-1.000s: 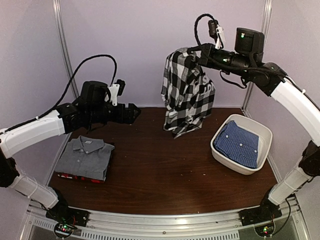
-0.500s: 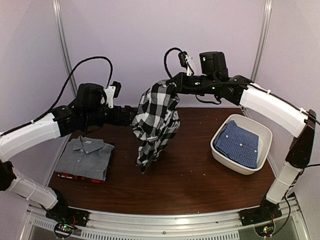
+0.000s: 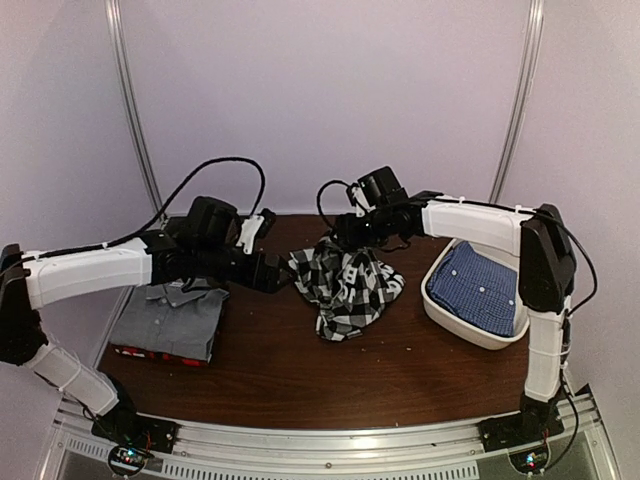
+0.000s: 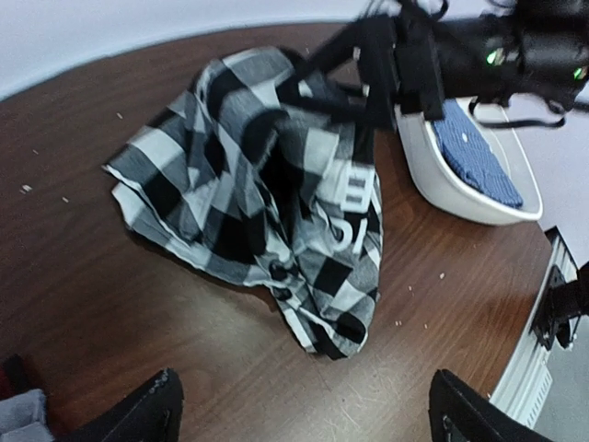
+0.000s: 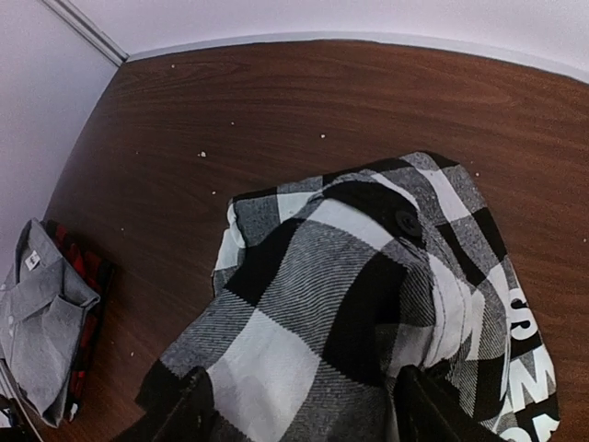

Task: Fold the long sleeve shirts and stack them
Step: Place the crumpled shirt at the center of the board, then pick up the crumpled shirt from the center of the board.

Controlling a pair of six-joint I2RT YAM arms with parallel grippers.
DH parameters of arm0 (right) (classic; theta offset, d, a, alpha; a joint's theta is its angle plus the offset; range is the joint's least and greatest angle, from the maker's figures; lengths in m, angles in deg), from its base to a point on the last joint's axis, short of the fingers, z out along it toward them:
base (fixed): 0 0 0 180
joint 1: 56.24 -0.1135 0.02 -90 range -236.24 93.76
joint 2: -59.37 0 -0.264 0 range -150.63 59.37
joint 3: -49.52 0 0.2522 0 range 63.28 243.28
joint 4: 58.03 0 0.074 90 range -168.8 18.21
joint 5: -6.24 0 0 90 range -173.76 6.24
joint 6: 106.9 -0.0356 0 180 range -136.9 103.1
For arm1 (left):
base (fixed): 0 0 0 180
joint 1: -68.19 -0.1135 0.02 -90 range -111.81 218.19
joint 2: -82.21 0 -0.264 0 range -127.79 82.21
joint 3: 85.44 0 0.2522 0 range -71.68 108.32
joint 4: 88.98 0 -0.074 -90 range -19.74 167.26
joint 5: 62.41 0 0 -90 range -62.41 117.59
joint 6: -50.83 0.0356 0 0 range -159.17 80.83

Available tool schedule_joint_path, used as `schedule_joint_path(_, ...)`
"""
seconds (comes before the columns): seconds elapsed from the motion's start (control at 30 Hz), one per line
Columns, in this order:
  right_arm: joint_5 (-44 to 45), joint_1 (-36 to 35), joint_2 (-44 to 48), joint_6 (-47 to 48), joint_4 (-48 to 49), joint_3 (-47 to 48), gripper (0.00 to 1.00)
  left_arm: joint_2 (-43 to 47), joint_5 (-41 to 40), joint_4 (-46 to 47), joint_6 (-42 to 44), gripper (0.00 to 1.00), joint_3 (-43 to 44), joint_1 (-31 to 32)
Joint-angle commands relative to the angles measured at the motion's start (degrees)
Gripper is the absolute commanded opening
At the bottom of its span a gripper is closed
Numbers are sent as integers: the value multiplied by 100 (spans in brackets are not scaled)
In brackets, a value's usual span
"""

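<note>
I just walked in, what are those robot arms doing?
They are folding and stacking shirts. The black-and-white check shirt lies crumpled on the table, with the right hand open over it and the left hand open beside it. A grey shirt sits folded on a red-black shirt at the left; a blue shirt lies in the white tub.

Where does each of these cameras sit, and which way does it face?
Top external: above and behind the arm bases, looking down on the table; both arms, left gripper and right gripper show.
Left wrist: on the left arm, facing the checked shirt and white tub; own fingertips at bottom, right arm beyond.
Right wrist: on the right arm, looking down on that shirt; own fingertips at bottom.
Shared: all three see the checked shirt.
</note>
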Motion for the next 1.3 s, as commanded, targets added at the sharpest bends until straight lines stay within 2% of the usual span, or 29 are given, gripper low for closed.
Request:
schedule_joint_path(0.0,575,-90,856,11,239,-308,73,-508,922,502,-73,94,-227,254)
schedule_joint_path(0.23,1464,-93,1907,18,259,-1188,78,-1354,1012,912,-237,88,-126,666)
schedule_joint_path(0.43,1743,-101,2783,-41,434,-2190,79,-2237,955,903,-193,81,397,962)
schedule_joint_path(0.9,1647,-174,3662,-254,732,-3570,78,-3551,-68,98,-124,56,1496,1378)
schedule_joint_path(0.97,1650,-189,3724,-262,798,-3669,78,-3618,-166,33,-152,50,1543,1387)
schedule_joint_path(1.03,1642,-199,3746,-259,828,-3741,78,-3659,-147,-24,-165,39,1599,1397)
schedule_joint_path(1.13,1682,-199,3783,-263,868,-3861,78,-3605,-34,-187,-127,8,1807,1457)
schedule_joint_path(1.17,1699,-207,3797,-262,875,-3901,78,-3548,37,-206,-70,0,1882,1509)
schedule_joint_path(1.27,1765,-212,3881,-258,931,-3990,78,-3270,655,-28,164,0,2051,1663)
